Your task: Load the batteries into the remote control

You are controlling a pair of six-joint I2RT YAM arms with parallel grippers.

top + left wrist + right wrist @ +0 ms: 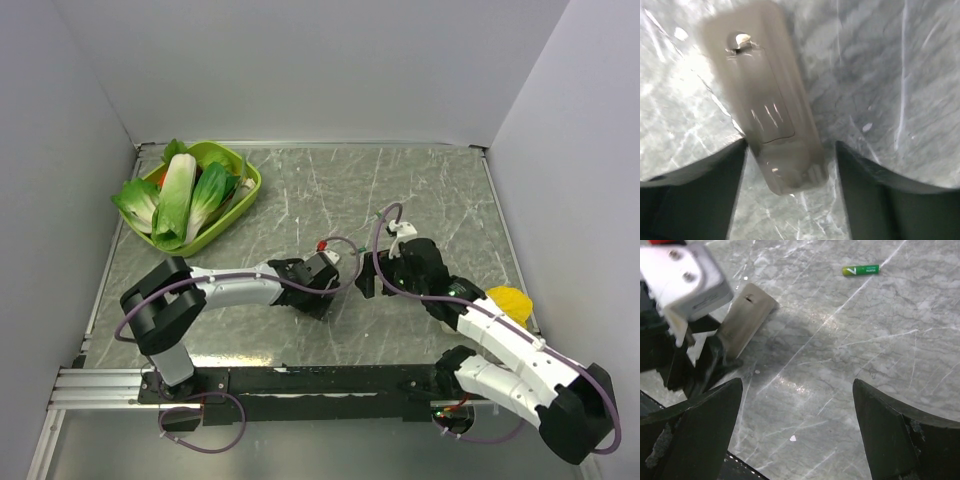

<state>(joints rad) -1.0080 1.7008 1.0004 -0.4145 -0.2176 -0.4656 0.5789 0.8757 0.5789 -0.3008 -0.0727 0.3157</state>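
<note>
Here, the slim rectangular remote control (772, 100), grey-brown reverse side up, is seen on the grey marble table (890, 75), running from upper left to lower centre of the left wrist frame, where its end is straddled by the left gripper (790, 150), fingers parted. At the upper right of the right wrist frame 1 small green cylindrical battery (860, 270) is found, and the right gripper (797, 390) is held wide open above the marble.

Blurred near end of remote control (765, 100)
</note>
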